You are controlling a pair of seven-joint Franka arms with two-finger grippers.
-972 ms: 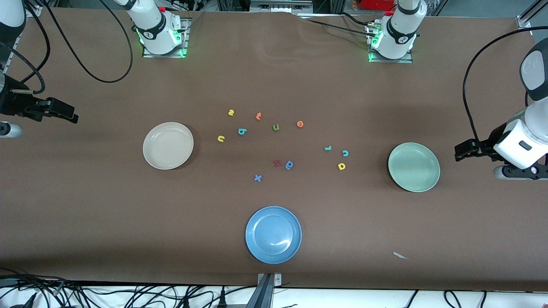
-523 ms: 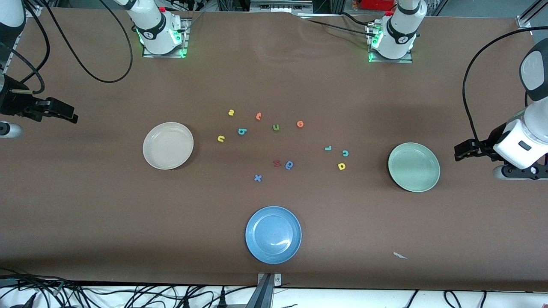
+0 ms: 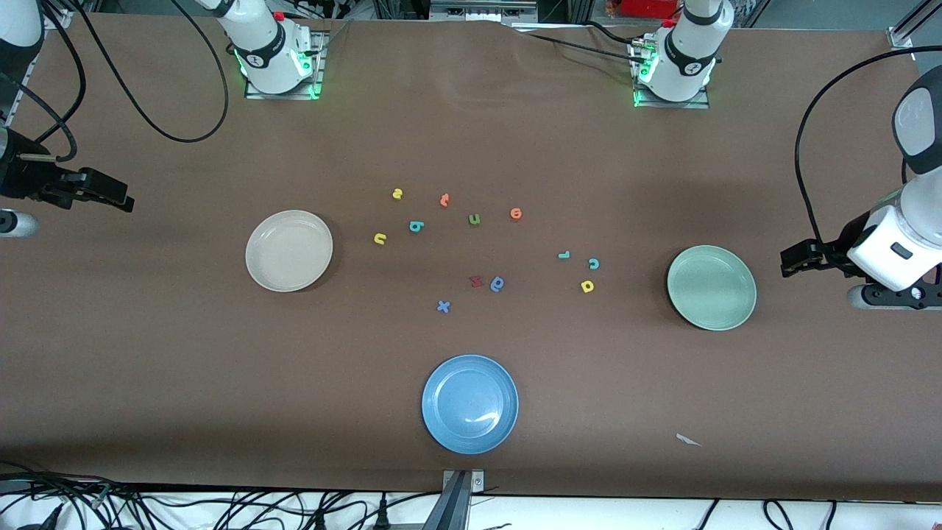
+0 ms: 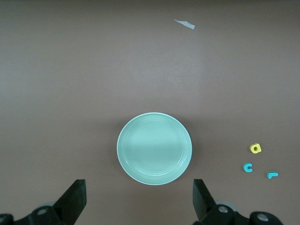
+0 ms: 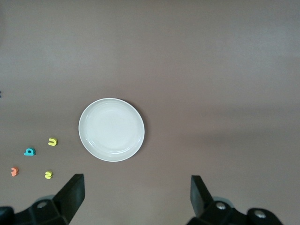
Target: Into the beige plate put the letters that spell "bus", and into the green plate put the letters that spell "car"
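Both grippers, left and right, hang spread at the table's ends; approach the tiny teal foam "c" vertically, pinching narrowly, for the round mint-green plate.

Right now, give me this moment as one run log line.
stage: not started | left hand: open, waiting beside green plate | right hand: open, waiting near beige plate | both plates empty | letters on table

Brown matte tabletop, slight wrinkle in covering near edge farthest from front camera. Small white paper scrap near edge closest to camera. Tangle of black cables along white strip below that edge. Metal bracket at edge's middle. Even overhead light, soft shadows.
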